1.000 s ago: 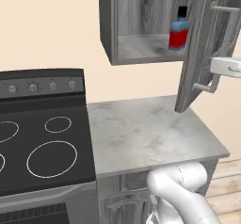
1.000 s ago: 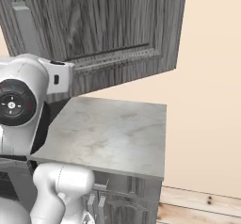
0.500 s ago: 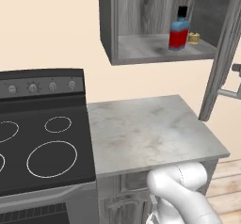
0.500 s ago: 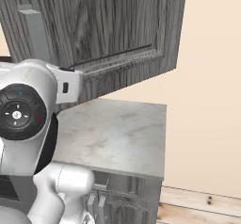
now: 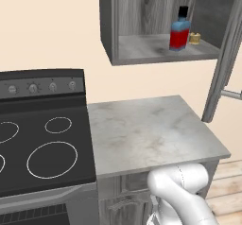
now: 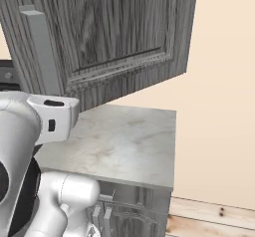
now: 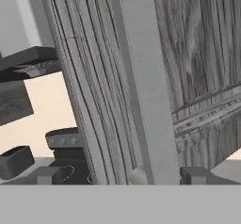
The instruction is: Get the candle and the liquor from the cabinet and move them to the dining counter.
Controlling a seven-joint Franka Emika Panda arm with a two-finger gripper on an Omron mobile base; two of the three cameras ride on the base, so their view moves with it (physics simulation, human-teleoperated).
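My claw [image 7: 120, 175] — fingers apart, astride the grey bar handle [image 7: 141, 77]. Beside it, inside: squat red-and-blue liquor bottle [image 5: 180, 30] — rigid, probably slick; grip mid-body.

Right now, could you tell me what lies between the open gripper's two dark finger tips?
The pale grey vertical bar handle of the dark grey wood-grain cabinet door stands between the open gripper tips, with a clear gap on the left side only, as the hand view shows.

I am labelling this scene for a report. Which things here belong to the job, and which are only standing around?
Belong to the job:
- liquor on the cabinet shelf
- small yellowish thing beside it, probably the candle
- cabinet, with its door swung open
- bar handle between the open fingers

Only standing around:
- black stove
- marbled worktop
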